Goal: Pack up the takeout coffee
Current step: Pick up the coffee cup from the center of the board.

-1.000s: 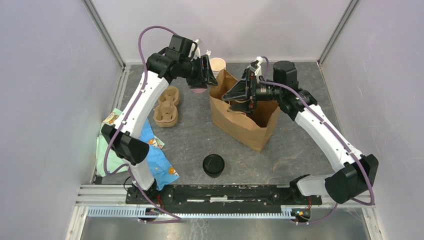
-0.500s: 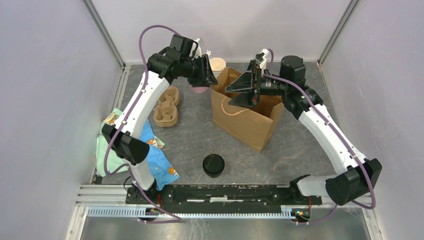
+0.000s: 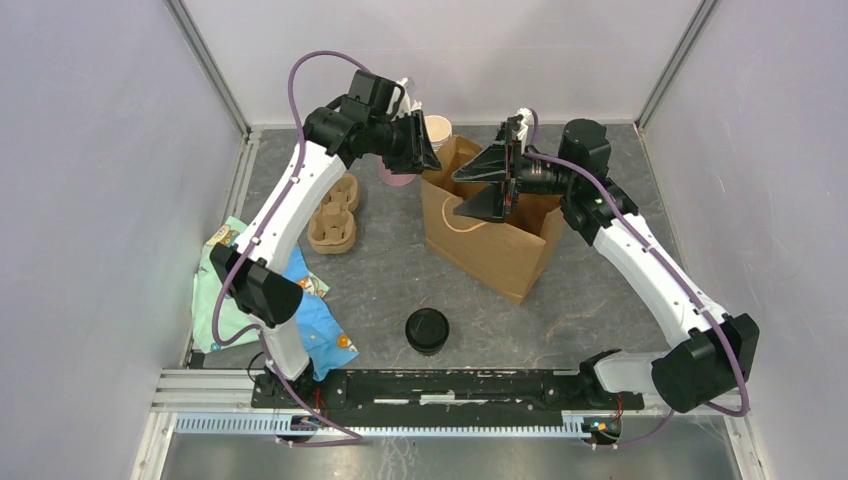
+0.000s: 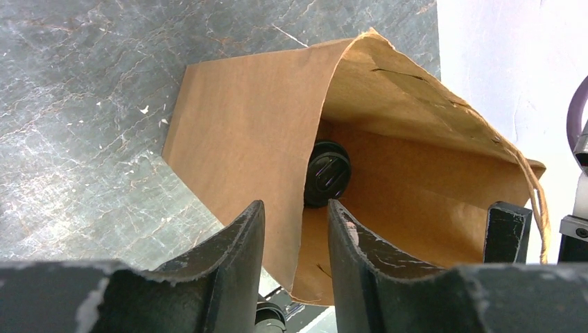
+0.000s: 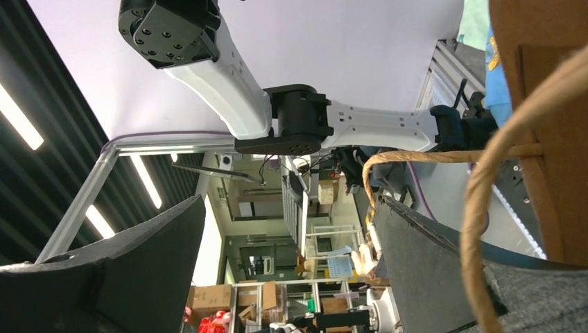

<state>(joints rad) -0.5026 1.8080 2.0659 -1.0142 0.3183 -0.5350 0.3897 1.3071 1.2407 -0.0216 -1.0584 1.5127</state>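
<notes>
The brown paper bag (image 3: 489,248) stands open mid-table. In the left wrist view the takeout coffee's black lid (image 4: 327,173) shows deep inside the bag (image 4: 236,125). In the top view the cup is hidden. My left gripper (image 3: 429,160) is at the bag's far-left rim. Its jaws (image 4: 296,206) are slightly apart and straddle the bag wall's edge. My right gripper (image 3: 463,193) is wide open above the bag mouth. In the right wrist view (image 5: 290,202) the bag's twine handle (image 5: 485,201) loops by one finger.
A stack of black lids (image 3: 427,331) sits near the front. Lidless cream-rimmed cups (image 3: 436,129) stand behind the bag. A pulp cup carrier (image 3: 333,212) and a pink object (image 3: 397,179) lie left of the bag. A patterned cloth (image 3: 310,312) lies at the left edge.
The bag has stayed upright. My right gripper has risen and shifted right above its mouth. My left gripper has moved right to the bag's rim.
</notes>
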